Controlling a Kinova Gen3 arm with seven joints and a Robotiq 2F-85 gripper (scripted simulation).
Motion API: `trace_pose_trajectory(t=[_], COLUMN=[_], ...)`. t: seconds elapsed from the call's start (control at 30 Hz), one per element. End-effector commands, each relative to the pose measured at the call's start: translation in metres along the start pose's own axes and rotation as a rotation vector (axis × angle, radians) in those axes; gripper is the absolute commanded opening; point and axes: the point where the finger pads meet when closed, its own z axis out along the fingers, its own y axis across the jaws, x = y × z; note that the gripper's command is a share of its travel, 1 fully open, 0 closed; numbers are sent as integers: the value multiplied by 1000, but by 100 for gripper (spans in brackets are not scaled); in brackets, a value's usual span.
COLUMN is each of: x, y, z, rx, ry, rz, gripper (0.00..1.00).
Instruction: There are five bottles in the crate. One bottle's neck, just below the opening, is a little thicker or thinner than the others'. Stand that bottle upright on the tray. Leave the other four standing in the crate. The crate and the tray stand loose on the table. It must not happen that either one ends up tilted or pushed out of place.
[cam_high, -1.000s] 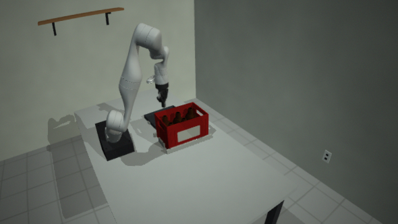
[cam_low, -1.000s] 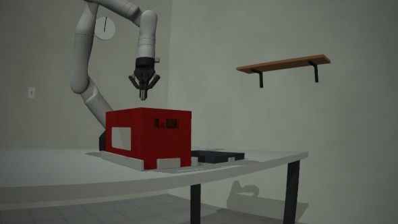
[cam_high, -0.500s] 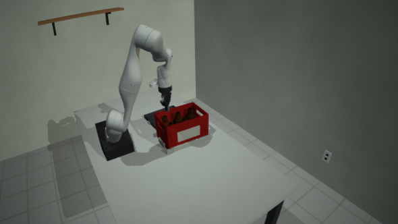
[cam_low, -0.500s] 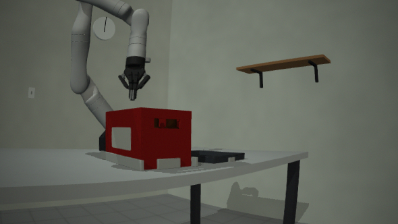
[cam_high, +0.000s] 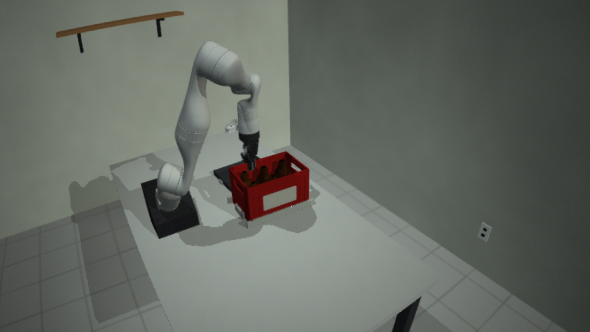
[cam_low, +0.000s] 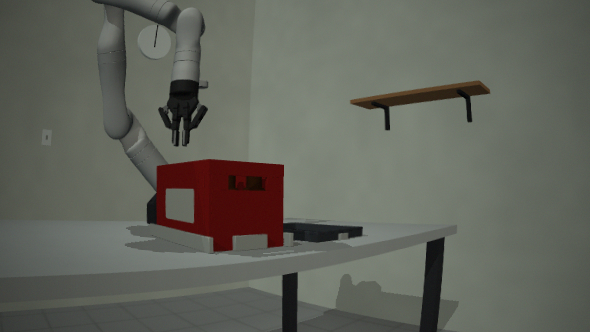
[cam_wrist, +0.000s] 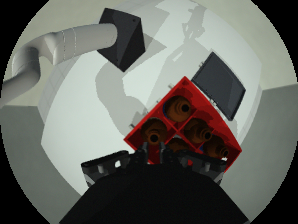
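Observation:
The red crate (cam_high: 304, 190) (cam_low: 245, 215) (cam_wrist: 220, 119) stands upright on the table. Several brown bottles stand in it; three necks show in the top view: a left bottle (cam_high: 245, 177), a middle bottle (cam_high: 264, 173) and a right bottle (cam_high: 282, 167). The wrist view looks down on them, with one bottle (cam_wrist: 154, 134) just beyond the fingertips and another partly hidden. Neck thickness cannot be compared reliably. My gripper (cam_high: 251, 166) (cam_low: 180, 139) (cam_wrist: 153, 147) points down above the crate, slightly open, with nothing between its fingers. The dark tray (cam_high: 227, 173) (cam_low: 320, 233) (cam_wrist: 220, 85) holds no bottle.
Pale low strips (cam_high: 250, 224) (cam_low: 180, 237) lie along the crate's foot. The tray is close beside the crate, towards the back wall. The arm's black base (cam_high: 175, 222) (cam_wrist: 122, 40) stands on the table. A wooden shelf (cam_high: 120, 23) (cam_low: 420, 94) is high on the wall.

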Motion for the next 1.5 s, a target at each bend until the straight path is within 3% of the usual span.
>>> trace_pose_trajectory(t=[0.0, 1.47], x=[0, 0], y=[0, 0], z=[-1, 5], rx=[-3, -3], ry=[0, 0], rz=[0, 0], gripper=[64, 64])
